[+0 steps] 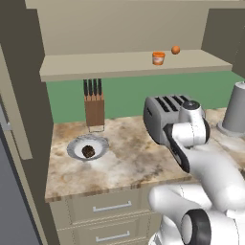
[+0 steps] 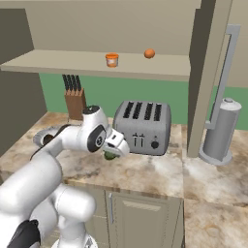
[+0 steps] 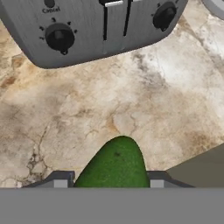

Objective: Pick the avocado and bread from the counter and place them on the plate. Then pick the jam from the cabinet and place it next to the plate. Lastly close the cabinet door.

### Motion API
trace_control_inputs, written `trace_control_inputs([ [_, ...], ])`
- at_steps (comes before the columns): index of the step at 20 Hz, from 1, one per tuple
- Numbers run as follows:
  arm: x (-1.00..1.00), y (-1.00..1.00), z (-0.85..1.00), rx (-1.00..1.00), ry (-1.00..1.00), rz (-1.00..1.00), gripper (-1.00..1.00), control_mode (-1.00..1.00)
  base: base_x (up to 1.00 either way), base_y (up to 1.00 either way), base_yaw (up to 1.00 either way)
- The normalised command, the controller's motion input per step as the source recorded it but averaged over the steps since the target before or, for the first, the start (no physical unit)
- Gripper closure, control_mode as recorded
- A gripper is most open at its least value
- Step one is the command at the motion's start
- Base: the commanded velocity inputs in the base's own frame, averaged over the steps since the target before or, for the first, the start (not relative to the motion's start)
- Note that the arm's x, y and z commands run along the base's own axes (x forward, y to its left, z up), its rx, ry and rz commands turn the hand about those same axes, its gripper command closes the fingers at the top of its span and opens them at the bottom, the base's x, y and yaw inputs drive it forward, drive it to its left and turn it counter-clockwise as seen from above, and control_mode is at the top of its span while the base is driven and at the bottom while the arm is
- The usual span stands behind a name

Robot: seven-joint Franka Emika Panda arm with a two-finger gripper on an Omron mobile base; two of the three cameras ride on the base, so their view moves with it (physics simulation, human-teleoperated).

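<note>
Holding the avocado (image 3: 114,164) between its fingers, my claw (image 2: 112,154) hangs just in front of the toaster (image 2: 142,127), a little above the desk (image 1: 129,160). The green fruit fills the gap between the two tips in the hand view, so I read the claw as pinched on it and the fruit as lifted clear of the stone. The bread (image 1: 88,151) already sits in the plate (image 1: 76,146), which lies to the left of the toaster, in front of the knife block (image 1: 94,106). So I judge this to be the carry of the avocado, with the bread part done. Next I need to swing the arm left, away from the toaster, to above the plate, lower, and let go beside the bread without knocking it. The jam (image 1: 158,58) waits on the cabinet (image 1: 119,64) shelf above the toaster, with a small orange ball (image 1: 175,50) just beside it.
</note>
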Motion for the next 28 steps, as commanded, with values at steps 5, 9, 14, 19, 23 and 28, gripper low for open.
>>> trace_control_inputs([
  [5, 0.00, 0.76, 0.08, 0.05, 0.08, 0.07, 1.00, -1.00, 0.00, 0.00, 0.00],
  [9, 0.01, 0.72, 0.01, 0.07, 0.07, 0.21, 1.00, -1.00, 0.00, 0.00, 0.00],
  [14, 0.22, 0.66, 0.02, 0.07, 0.11, 0.25, 1.00, -1.00, 0.00, 0.00, 0.00],
  [19, 0.44, 0.68, 0.00, 0.07, 0.02, 0.28, 1.00, -1.00, 0.00, 0.00, 0.00],
  [23, 0.59, 0.66, 0.00, 0.09, 0.08, 0.29, 1.00, -1.00, 0.00, 0.00, 0.00],
  [28, 0.65, 0.64, 0.00, 0.09, 0.08, 0.29, 1.00, -1.00, 0.00, 0.00, 0.00],
])
